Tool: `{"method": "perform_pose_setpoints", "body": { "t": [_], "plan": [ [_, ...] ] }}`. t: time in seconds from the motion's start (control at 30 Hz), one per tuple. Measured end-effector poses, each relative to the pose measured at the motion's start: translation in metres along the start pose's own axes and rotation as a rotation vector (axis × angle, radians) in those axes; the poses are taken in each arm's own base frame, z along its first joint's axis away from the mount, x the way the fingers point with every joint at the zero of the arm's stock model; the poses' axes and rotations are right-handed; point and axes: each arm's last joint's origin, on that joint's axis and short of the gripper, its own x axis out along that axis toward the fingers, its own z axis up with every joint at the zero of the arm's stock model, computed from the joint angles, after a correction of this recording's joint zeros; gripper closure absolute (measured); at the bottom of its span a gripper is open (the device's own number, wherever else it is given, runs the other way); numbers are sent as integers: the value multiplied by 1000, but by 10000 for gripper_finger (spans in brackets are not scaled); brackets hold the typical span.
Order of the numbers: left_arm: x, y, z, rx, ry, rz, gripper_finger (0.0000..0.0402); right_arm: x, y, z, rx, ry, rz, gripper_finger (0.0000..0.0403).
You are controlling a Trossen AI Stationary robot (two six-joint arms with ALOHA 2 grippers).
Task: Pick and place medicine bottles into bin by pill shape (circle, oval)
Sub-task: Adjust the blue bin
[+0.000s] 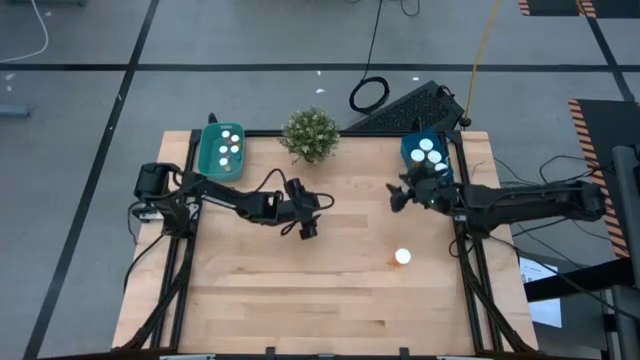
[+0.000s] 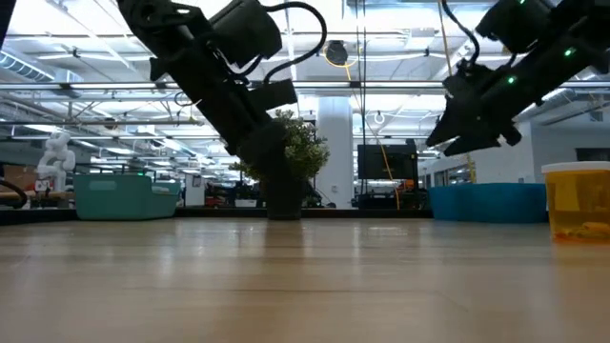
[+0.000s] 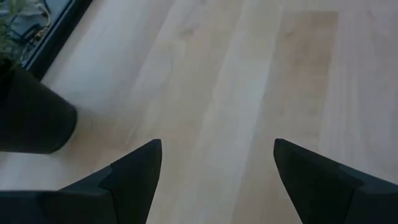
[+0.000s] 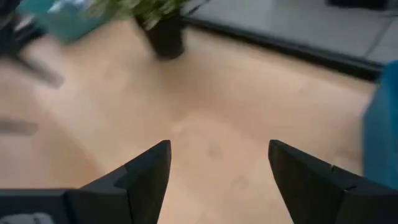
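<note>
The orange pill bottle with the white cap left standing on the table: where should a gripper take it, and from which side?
The orange pill bottle with the white cap stands upright and alone on the wooden table. Probably best to come straight down and close on the cylindrical body just under the cap. The open right gripper is nearer.

You're looking at a light wooden table edged by a dark frame. On it, at the far left corner, sits a green bin with white-capped bottles inside; at the far right, a blue bin with more. Between them at the far edge stands a potted plant. One orange medicine bottle stands alone toward the right side, well apart from both bins
</note>
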Motion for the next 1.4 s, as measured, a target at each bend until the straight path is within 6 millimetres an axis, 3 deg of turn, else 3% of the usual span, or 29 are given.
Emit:
{"method": "perform_pose_setpoints", "body": {
  "t": [0.2,0.5,0.67,1.13,1.4],
  "plan": [
    [1,2,2,-10,-15,4,92,-22,7,-11,-109,241,-31,170],
    [2,6,11,-79,-96,6,92,-39,-9,-29,-183,511,-165,223],
    [2,6,14,-99,-128,3,92,-36,-19,-39,-284,502,-228,250],
    [2,6,14,-111,-126,2,92,-20,-35,-52,-154,481,-383,314],
    [2,6,14,-98,-125,3,92,-6,-37,-49,-142,475,-414,342]
  ]
}}
